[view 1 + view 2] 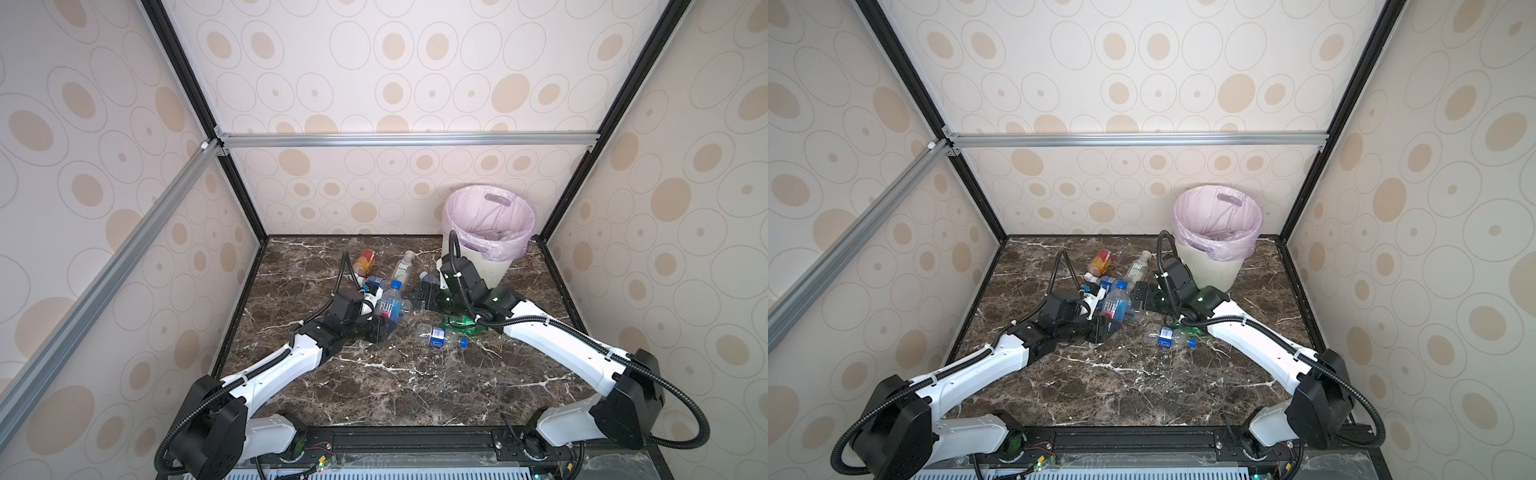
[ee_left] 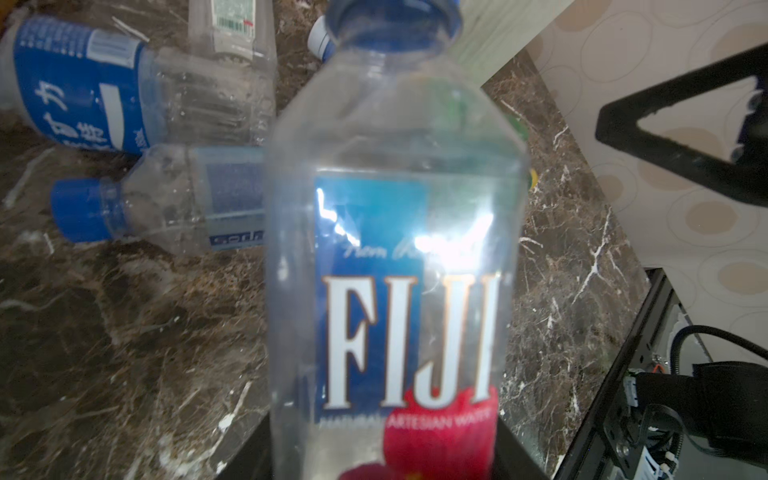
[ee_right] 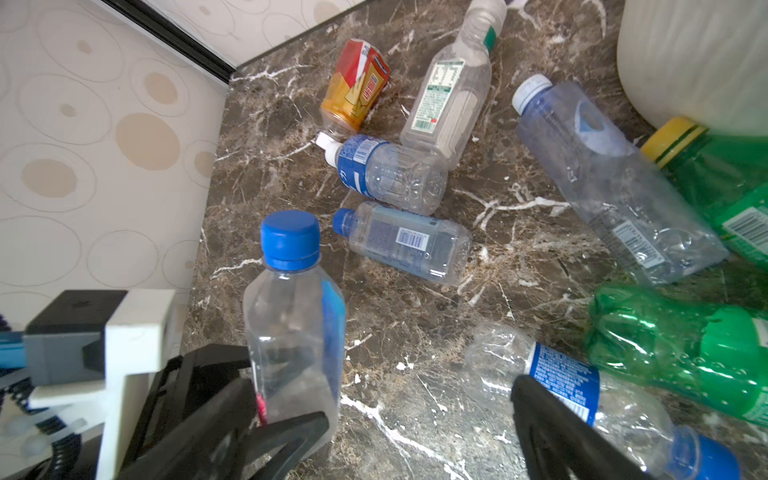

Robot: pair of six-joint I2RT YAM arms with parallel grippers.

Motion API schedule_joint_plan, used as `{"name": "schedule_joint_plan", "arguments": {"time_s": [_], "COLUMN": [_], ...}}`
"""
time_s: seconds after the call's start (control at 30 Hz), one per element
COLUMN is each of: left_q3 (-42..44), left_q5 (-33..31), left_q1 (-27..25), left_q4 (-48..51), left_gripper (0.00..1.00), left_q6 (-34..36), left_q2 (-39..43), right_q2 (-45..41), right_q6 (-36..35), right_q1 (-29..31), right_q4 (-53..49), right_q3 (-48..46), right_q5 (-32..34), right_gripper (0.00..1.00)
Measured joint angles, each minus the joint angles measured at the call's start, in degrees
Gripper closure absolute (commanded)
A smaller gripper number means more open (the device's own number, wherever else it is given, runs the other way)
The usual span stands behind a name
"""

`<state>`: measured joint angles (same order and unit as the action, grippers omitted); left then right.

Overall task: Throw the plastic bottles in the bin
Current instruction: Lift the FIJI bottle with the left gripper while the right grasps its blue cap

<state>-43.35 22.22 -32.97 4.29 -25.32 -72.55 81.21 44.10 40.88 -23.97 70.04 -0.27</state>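
My left gripper [image 1: 384, 326] [image 2: 382, 461] is shut on the base of a clear Fiji bottle [image 1: 391, 305] [image 2: 395, 249] with a blue cap, held roughly upright over the table. To its right my right gripper [image 1: 424, 296] [image 3: 419, 436] hangs open and empty above the marble. Several plastic bottles lie around: an amber one [image 1: 365, 261], a clear white-labelled one [image 1: 402, 266], a bluish one [image 3: 615, 183], two green ones [image 3: 681, 357] and a crushed blue-labelled one [image 1: 436, 334]. The bin [image 1: 488, 266] with its lilac bag stands at the back right.
The marble table [image 1: 415, 382] is walled by patterned panels at the left, back and right. The bin's wall [image 3: 685, 54] stands close to the right arm. Two small blue-labelled bottles [image 2: 166, 195] lie just beyond the held bottle.
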Motion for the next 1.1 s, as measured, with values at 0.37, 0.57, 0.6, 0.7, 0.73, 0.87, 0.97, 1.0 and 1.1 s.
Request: {"name": "schedule_joint_plan", "arguments": {"time_s": [0.37,0.57,0.6,0.7,0.73,0.87,0.97,1.0,1.1], "left_q3": [-6.32,-6.51,-6.51,-6.51,-6.51,-6.49,-6.45,-6.45,-6.4], "left_q5": [2.75,3.45,3.48,3.52,3.52,3.65,3.67,3.67,3.65], "left_q1": [-2.71,-4.17,-4.35,-4.76,-4.9,-5.27,-5.35,-5.38,-5.38], "left_q4": [-4.37,-5.29,-5.62,-6.64,-6.84,-7.41,-7.89,-8.02,-8.11], "left_gripper": [0.46,0.46,0.45,0.45,0.45,0.44,0.42,0.42,0.41], "left_q6": [-2.19,-3.48,-3.72,-4.52,-4.74,-5.35,-5.64,-5.77,-6.01], "left_q2": [-3.58,-4.17,-4.17,-4.17,-4.17,-4.15,-4.13,-4.13,-3.93], "right_q2": [0.17,1.14,1.38,1.99,2.14,2.36,2.36,2.36,2.36], "right_q6": [-1.05,-1.07,-1.03,-0.96,-0.85,-0.52,-0.31,-0.26,-0.17], "right_q1": [0.0,0.0,0.0,0.0,0.0,0.0,0.0,0.0,0.0], "right_q4": [1.33,2.56,2.71,3.23,3.45,3.98,4.33,4.37,4.35], "right_q3": [2.21,2.32,2.32,2.32,2.32,2.32,2.32,2.32,2.32], "right_q5": [-0.66,-1.31,-1.42,-1.68,-1.7,-2.14,-2.54,-2.56,-2.54], "right_gripper": [0.09,0.14,0.15,0.18,0.2,0.3,0.39,0.42,0.49]}}
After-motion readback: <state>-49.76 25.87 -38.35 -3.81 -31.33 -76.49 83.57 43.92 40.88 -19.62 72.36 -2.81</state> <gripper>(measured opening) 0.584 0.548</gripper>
